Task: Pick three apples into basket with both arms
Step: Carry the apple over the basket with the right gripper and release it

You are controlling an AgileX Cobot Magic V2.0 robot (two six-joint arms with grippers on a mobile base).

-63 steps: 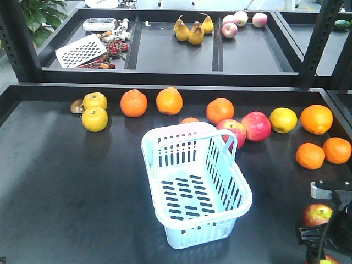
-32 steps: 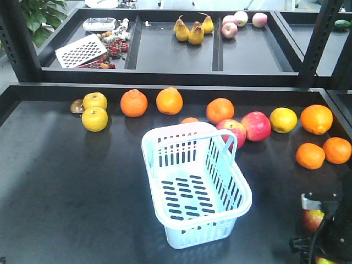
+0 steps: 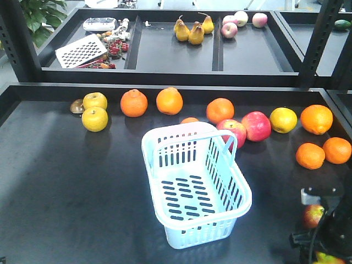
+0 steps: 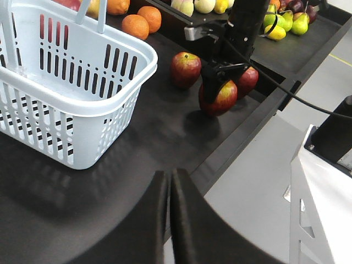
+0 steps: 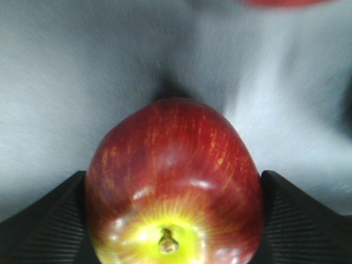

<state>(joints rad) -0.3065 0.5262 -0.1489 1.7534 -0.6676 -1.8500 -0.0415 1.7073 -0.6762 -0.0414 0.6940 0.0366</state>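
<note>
Right end effector (image 4: 218, 87) clamps the dark red apple (image 5: 173, 176) on both sides. Left end effector (image 4: 169, 217) has its fingers pressed together.

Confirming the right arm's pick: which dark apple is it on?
The front apple, nearest the table edge, held by the right gripper; the other two sit free.

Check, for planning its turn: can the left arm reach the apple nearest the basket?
Probably yes: that apple stands free, bare tabletop between it and the left gripper; right gripper holds its neighbour.
</note>
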